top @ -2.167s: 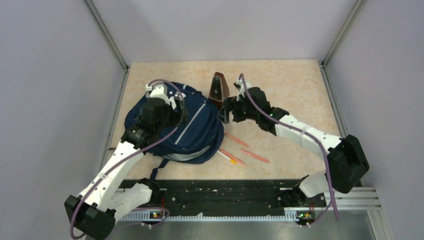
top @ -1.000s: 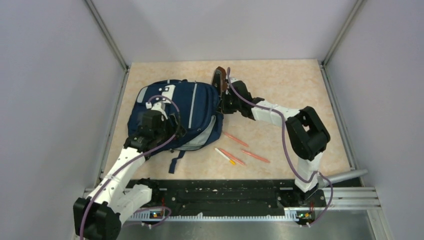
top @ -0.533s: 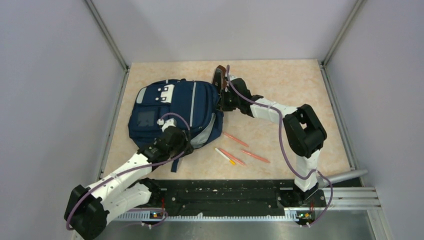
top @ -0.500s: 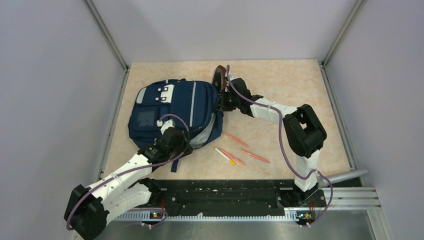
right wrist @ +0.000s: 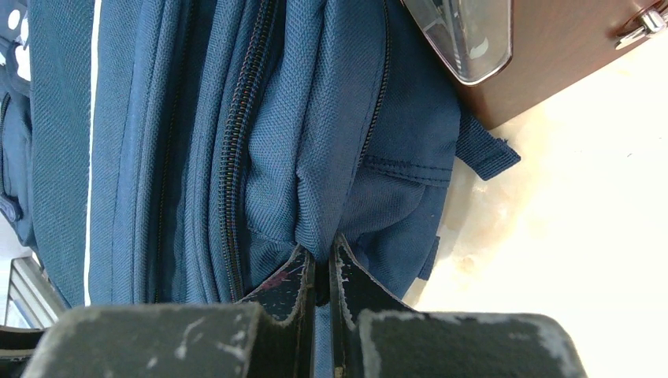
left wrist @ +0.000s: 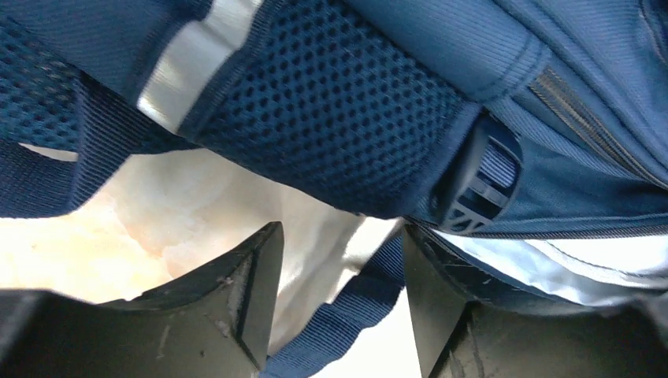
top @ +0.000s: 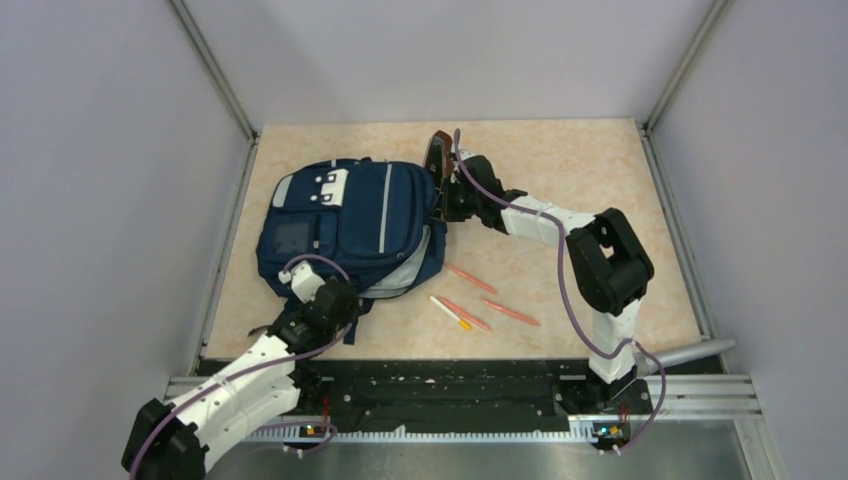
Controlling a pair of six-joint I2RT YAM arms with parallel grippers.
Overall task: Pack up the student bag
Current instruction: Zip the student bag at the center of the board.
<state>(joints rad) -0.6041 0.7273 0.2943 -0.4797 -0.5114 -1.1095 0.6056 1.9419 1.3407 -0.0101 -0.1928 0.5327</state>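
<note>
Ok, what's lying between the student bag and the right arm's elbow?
Three orange pens and a white pen, lying loose on the table; the top view shows them.

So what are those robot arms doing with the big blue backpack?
The right gripper is pinching a fold of the student bag at its right side, next to a brown case. The left gripper is open by the bag's straps at the near edge, holding nothing. A few orange pens lie on the table beside the bag, not packed yet.
</note>
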